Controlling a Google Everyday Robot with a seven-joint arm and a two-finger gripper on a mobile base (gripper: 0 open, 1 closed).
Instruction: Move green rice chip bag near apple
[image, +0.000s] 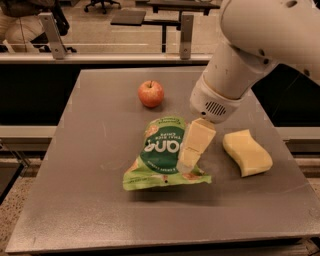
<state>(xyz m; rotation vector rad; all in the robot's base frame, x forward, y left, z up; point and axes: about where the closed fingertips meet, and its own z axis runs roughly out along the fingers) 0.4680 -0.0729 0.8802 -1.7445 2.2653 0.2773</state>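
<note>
The green rice chip bag lies on the grey table, just in front of and slightly right of the apple, with a small gap between them. The bag's white lettering is upside down to me. My gripper comes down from the white arm at the upper right. Its pale fingers are open above the bag's right edge. The bag's lower edge rests on the table.
A wavy pale-yellow sponge lies on the table to the right of the gripper. The table's edges run close to the left, right and front. Behind the table are a rail and chairs.
</note>
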